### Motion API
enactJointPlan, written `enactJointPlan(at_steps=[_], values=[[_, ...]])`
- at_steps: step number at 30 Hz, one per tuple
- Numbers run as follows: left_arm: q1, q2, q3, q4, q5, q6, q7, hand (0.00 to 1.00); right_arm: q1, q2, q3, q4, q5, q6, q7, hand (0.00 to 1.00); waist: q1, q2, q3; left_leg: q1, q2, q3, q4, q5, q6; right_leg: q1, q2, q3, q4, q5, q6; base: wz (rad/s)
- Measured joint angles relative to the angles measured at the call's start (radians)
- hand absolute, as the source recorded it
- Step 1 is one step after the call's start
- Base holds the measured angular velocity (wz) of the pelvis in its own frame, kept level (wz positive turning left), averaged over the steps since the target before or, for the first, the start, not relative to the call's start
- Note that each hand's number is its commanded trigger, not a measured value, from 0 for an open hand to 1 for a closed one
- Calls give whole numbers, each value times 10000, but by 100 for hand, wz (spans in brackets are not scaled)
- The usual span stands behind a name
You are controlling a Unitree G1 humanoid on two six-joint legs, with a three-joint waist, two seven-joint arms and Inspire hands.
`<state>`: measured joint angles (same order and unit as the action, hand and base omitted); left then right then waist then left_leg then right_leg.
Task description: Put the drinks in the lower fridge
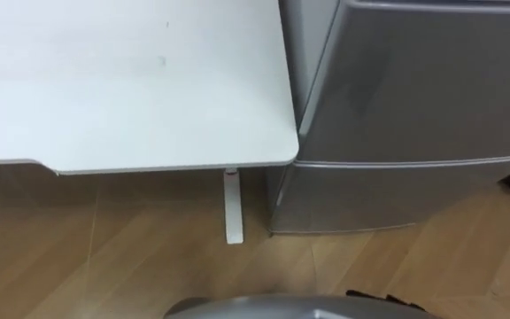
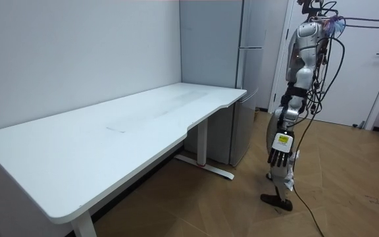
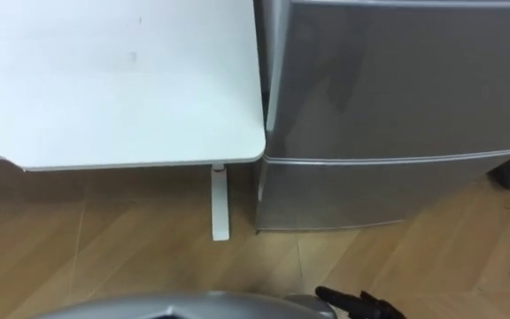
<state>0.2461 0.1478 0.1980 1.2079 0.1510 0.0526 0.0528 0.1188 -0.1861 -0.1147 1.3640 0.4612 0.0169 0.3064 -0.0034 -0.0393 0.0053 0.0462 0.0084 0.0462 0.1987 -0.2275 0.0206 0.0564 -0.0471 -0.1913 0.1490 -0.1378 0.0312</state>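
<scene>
The robot stands facing a silver fridge (image 1: 414, 80) at one o'clock, with a white desk (image 1: 131, 80) at ten o'clock. The lower fridge door (image 1: 388, 190) is shut. Opening it looks like the step in hand, and that calls for a bend and a low reach. The left hand (image 2: 279, 153) hangs with its fingers straight, holding nothing. The right hand (image 3: 361, 306) shows at five o'clock; its state cannot be told. Where the drinks are cannot be told.

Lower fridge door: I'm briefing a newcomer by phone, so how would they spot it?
Find the long white table; a tall silver fridge stands at one end. The lower door is the large panel at the bottom, beneath the other doors.
</scene>
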Motion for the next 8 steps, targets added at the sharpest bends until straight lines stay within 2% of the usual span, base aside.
enactJointPlan(at_steps=[4, 8], values=[[-59, -67, 328, -2, 107, 143, -20, 0, -10, 66, -90, 4, -3, 79, -89, 0, 5, 7, -1, -17, 3, -57, -3, 0, -2, 6, 7, -44, -8, -12, -7, 3], [-224, -141, 321, 6, 104, 308, -23, 0, -82, 120, -67, -8, -15, 251, -273, 0, 55, 10, -1, -28, 20, -83, 10, -6, -12, 14, 23, -64, -15, -15, -13, 0]])
